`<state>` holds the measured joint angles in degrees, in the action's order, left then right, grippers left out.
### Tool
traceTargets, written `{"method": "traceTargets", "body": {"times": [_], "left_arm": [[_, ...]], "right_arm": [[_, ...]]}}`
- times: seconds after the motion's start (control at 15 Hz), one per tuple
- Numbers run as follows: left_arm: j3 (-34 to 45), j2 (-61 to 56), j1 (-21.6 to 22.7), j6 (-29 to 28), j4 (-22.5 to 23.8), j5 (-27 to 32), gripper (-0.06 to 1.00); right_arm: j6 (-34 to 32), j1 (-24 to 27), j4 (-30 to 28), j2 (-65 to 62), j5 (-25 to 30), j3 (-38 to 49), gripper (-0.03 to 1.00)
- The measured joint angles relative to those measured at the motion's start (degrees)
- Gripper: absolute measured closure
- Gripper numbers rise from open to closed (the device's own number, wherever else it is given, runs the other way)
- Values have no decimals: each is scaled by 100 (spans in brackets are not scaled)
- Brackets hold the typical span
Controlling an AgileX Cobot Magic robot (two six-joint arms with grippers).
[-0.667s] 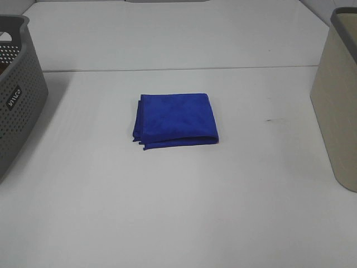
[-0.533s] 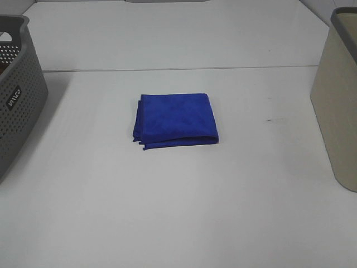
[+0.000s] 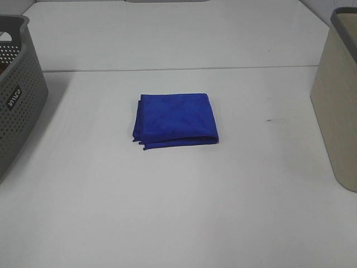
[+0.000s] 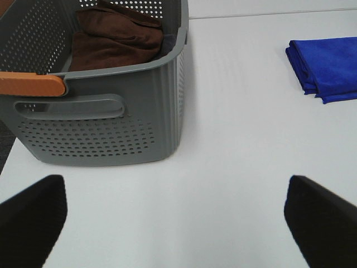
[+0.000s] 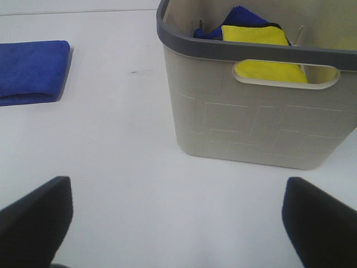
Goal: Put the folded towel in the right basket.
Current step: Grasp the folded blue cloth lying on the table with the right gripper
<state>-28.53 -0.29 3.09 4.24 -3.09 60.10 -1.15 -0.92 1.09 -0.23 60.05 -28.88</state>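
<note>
A folded blue towel [image 3: 175,119] lies flat in the middle of the white table. It also shows in the left wrist view [image 4: 329,67] and the right wrist view [image 5: 32,71]. The right basket [image 3: 338,100] is beige with a grey rim and stands at the right edge; in the right wrist view [image 5: 256,120] it holds yellow and blue cloths. My left gripper [image 4: 173,218] is open and empty, near the grey basket. My right gripper [image 5: 173,218] is open and empty, in front of the beige basket. Neither arm shows in the exterior view.
A grey perforated basket [image 3: 17,95] stands at the left edge; the left wrist view shows it [image 4: 100,123] holding a brown cloth [image 4: 114,36]. A seam [image 3: 178,69] crosses the table behind the towel.
</note>
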Motion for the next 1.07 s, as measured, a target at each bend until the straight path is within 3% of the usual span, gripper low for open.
{"method": "traceTargets", "body": {"times": [1.07], "left_arm": [[0,0,0,0,0,0,-4]], "right_arm": [[0,0,0,0,0,0,0]]}}
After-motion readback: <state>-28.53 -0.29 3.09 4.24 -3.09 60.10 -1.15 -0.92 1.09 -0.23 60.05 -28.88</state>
